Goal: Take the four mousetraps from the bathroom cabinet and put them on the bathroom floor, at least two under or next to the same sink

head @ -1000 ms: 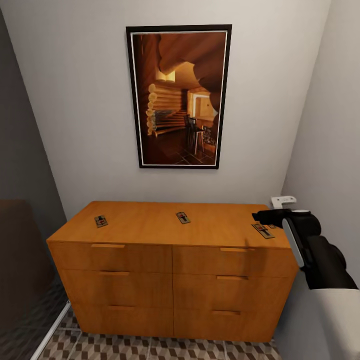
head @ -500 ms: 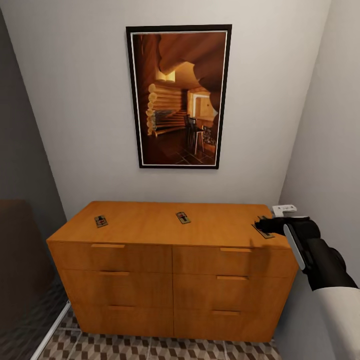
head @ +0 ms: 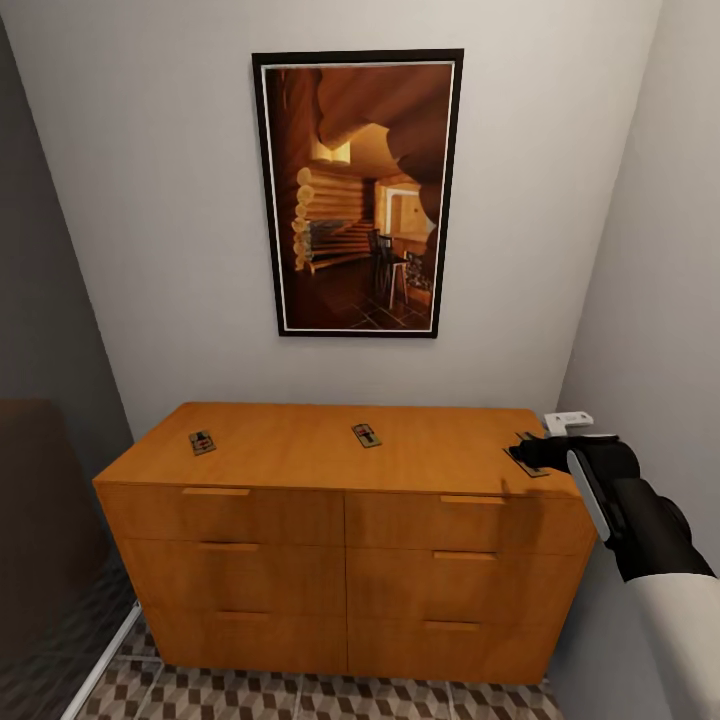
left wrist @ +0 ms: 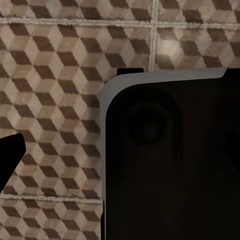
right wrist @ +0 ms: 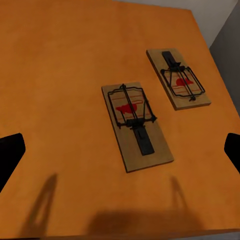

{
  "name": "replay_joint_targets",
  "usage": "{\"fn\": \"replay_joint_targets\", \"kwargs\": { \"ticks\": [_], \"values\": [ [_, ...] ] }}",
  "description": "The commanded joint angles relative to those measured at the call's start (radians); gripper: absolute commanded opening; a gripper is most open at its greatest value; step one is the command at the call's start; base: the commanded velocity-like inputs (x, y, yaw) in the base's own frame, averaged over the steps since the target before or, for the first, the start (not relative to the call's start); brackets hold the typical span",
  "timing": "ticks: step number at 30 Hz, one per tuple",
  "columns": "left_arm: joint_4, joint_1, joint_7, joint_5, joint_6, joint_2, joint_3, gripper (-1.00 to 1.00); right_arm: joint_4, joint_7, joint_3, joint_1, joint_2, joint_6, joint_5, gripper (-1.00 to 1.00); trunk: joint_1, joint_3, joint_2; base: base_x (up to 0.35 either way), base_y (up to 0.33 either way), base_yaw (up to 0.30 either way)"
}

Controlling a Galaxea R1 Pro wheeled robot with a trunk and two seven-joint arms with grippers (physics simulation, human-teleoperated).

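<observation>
Currently my right pincer [head: 527,455] hovers over the right end of the cabinet [head: 300,450], its jaws spread wide and holding nothing; in the right wrist view both fingertips sit at the frame edges with two mousetraps between them. The nearer mousetrap [right wrist: 137,125] lies flat on the cabinet top, roughly centred in the opening, and the second mousetrap [right wrist: 178,78] lies just beside it, closer to the cabinet's edge. Compared with a second ago, the pincer has drawn back toward the right end and dropped closer to the top, then held steady for the last half second. I judge this to mean alignment is not yet complete and a shift right toward the second mousetrap comes next.

Two further mousetraps rest on the same top: the centre mousetrap [head: 366,435] and the left mousetrap [head: 202,442], well apart. All four remain off the bathroom floor [head: 300,695].

My left pincer (fingers barely visible) hangs above the tiles [left wrist: 60,75]; I cannot tell its opening.

No legible writing or brand appears; each trap carries only a red mark.
</observation>
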Motion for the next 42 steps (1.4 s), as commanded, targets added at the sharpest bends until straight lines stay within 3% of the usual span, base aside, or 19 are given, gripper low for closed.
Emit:
{"fn": "replay_joint_targets", "kwargs": {
  "ticks": [1, 13, 21, 26, 32, 42],
  "values": [
    [0.002, -0.001, -0.001, 0.0, -0.005, 0.0, -0.001, 1.0, -0.001, 0.003, 0.0, -0.001, -0.001, 0.004, -0.001, 1.0, 0.0, -0.001, -0.001, 0.0, 0.0, 0.0],
    [0.002, -0.001, -0.001, 0.0, -0.005, 0.0, -0.001, 1.0, 0.0, 0.025, -0.001, -0.001, -0.012, 0.003, -0.001, 1.0, 0.0, -0.001, -0.001, 0.0, 0.0, 0.0],
    [0.002, -0.001, -0.001, 0.0, -0.005, 0.0, -0.001, 1.0, 0.0, 0.161, -0.004, -0.001, -0.06, 0.004, 0.001, 1.0, 0.0, -0.001, -0.001, 0.0, 0.0, 0.0],
    [0.002, -0.001, -0.001, 0.0, -0.005, 0.0, -0.001, 1.0, 0.0, 0.24, -0.037, -0.001, -0.093, 0.004, 0.001, 1.0, 0.0, -0.001, -0.001, 0.0, 0.0, 0.0],
    [0.002, -0.001, -0.001, 0.0, -0.005, 0.0, -0.001, 1.0, 0.0, 0.301, -0.118, -0.001, -0.109, 0.004, 0.003, 1.0, 0.0, -0.001, -0.001, 0.0, 0.0, 0.0],
    [0.002, -0.001, -0.001, 0.0, -0.005, 0.0, -0.001, 1.0, -0.001, 0.347, -0.145, -0.001, -0.134, 0.004, 0.004, 1.0, 0.0, -0.001, -0.001, 0.0, 0.0, 0.0]
  ]
}}
